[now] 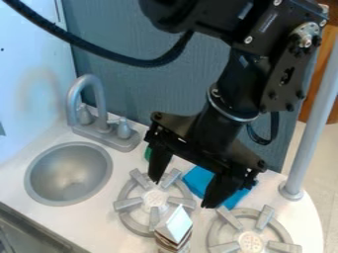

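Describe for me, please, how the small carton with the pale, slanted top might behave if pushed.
The small carton with the pale, slanted top looks narrow, so a push near its top might tip it. Its flat faces and straight edges suggest it is fairly stiff and unlikely to roll.

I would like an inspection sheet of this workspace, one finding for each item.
Surface: white counter with sink, faucet, left burner and right burner.
Nearest things: blue object, partly hidden behind the gripper.
Clutter: carton-like item in front of the left burner; green piece, mostly hidden.
Gripper: open, above the counter, holding nothing.
Cables: black cable arcs across the upper left.
Surroundings: blue-grey panel behind, grey post at right.
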`<state>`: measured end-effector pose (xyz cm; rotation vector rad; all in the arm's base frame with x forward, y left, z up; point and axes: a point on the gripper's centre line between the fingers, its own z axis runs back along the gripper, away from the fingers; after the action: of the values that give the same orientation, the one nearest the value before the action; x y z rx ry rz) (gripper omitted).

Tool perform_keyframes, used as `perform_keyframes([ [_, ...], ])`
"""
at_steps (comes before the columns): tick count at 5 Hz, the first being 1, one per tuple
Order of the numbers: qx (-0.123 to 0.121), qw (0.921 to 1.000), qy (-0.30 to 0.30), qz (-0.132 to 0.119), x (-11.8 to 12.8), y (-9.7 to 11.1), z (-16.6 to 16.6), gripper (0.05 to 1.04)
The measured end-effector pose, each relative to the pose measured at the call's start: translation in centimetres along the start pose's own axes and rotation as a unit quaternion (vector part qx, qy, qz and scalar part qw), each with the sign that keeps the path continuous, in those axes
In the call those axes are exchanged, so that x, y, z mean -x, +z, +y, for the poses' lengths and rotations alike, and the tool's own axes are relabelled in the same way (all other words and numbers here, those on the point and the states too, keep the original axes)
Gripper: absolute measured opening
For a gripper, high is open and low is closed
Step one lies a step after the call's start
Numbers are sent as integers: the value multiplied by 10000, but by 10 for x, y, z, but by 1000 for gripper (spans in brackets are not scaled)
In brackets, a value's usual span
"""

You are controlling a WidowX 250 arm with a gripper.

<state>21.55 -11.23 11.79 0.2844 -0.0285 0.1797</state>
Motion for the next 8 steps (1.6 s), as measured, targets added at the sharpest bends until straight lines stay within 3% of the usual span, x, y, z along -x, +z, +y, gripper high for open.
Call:
perform_keyframes([
  [1,-52,10000,-30,67,1,-8,-1,1002],
  [2,57,9993,235,290,-18,-67,11,1002],
  [4,344,9992,-36,-194,-27,-105,9,1002],
  [5,872,9912,-829,-559,-21,-111,5,1002],
  [6,1157,9838,-983,-951,-20,-107,8,1002],
  [8,1252,9813,-1065,-999,-33,-118,9,1002],
])
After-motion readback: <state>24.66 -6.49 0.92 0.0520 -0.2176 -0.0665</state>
